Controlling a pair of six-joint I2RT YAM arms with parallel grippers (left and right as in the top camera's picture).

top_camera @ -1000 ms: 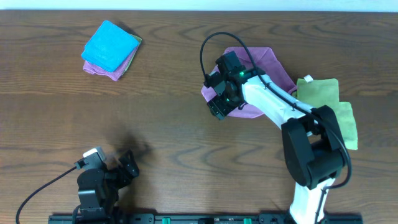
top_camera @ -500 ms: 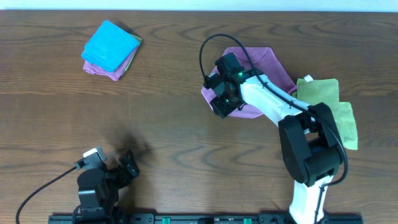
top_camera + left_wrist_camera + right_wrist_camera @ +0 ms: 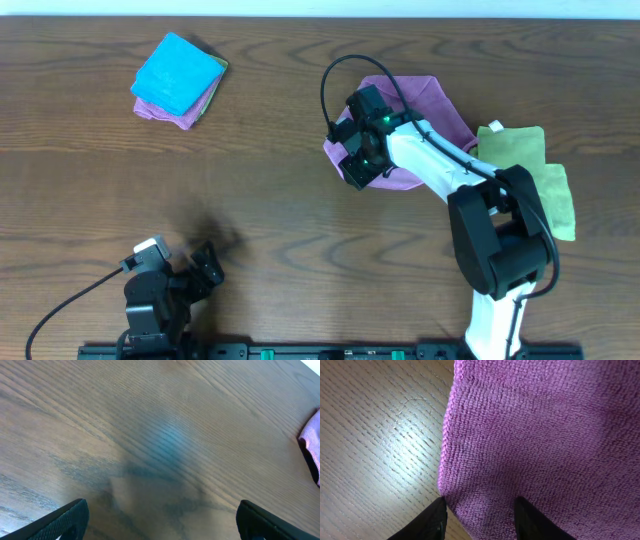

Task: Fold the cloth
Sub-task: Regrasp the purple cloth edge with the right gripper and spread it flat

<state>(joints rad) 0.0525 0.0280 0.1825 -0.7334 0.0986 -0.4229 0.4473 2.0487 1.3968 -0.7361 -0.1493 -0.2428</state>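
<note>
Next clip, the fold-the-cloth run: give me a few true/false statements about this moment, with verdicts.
1. The right gripper sits at the edge of the purple cloth. True.
2. The left gripper holds a cloth. False: it is open over the bare table.
3. A green cloth lies beside the purple cloth. True.
4. The blue cloth lies alone on the wood. False: it tops a pink cloth.

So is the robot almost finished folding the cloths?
Not quite. Done: a folded stack with blue on top sits far left. In hand: the right gripper is open, fingers either side of a corner of the purple cloth. Left: folding that purple cloth, then probably the loose green cloth beside it. The left gripper hangs open over bare table.
</note>
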